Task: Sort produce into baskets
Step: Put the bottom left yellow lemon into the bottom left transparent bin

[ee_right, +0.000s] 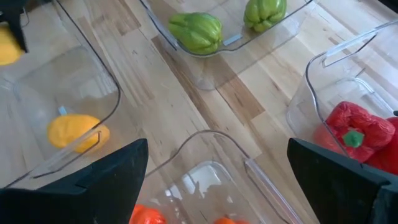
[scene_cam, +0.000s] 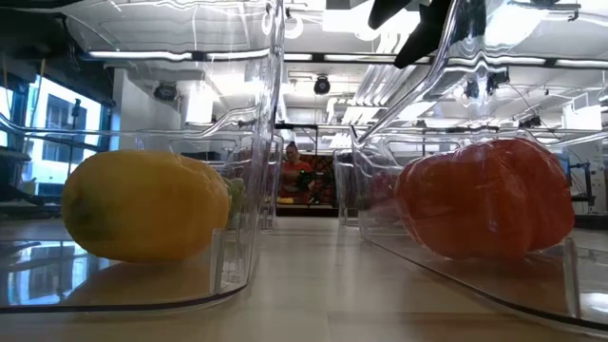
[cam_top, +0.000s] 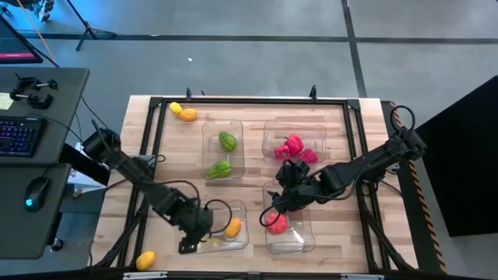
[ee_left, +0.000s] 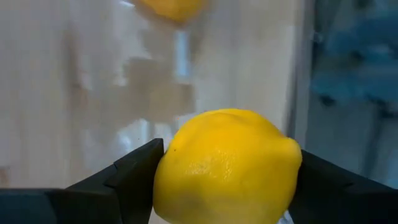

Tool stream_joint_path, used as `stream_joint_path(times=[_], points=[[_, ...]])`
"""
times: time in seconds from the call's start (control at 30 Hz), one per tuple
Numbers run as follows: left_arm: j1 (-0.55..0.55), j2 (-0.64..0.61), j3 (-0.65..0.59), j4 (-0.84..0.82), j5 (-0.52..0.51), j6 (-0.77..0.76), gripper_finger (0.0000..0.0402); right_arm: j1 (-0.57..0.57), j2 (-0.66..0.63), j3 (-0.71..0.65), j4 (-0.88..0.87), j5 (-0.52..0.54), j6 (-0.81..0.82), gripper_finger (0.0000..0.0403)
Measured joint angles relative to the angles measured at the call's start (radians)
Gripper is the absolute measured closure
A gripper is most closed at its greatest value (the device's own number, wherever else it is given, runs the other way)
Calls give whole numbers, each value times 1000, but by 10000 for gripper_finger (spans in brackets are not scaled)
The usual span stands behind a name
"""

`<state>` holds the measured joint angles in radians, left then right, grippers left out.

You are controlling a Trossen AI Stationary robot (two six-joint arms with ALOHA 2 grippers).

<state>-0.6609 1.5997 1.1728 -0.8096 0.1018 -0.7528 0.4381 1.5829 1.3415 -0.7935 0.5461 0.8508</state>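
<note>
Left tool (ee_left: 227, 180) pinching lemon (ee_left: 227, 167), long axis across fingers | right tool (ee_right: 217, 168) spread above bin (ee_right: 211, 174)

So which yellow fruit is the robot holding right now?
Look at the clear bin at the table's near-left. The left tool sits at that bin's left edge, shut on a lemon. The orange-yellow fruit in the bin and the yellow one outside lie loose.

keyboard (cam_top: 17, 135), mouse (cam_top: 33, 191), grey desk (cam_top: 66, 85)
</note>
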Motion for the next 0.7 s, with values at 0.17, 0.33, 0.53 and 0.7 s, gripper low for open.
stream_joint_path(times=[0.17,0.33,0.53,0.7], points=[[55,0,0,14,75,15,126,0,0,0,-1,0,-3,27],[74,0,0,16,54,43,126,0,0,0,-1,0,-3,27],[80,0,0,29,38,109,123,0,0,0,-1,0,-3,27],[81,0,0,29,34,125,84,0,0,0,-1,0,3,27]])
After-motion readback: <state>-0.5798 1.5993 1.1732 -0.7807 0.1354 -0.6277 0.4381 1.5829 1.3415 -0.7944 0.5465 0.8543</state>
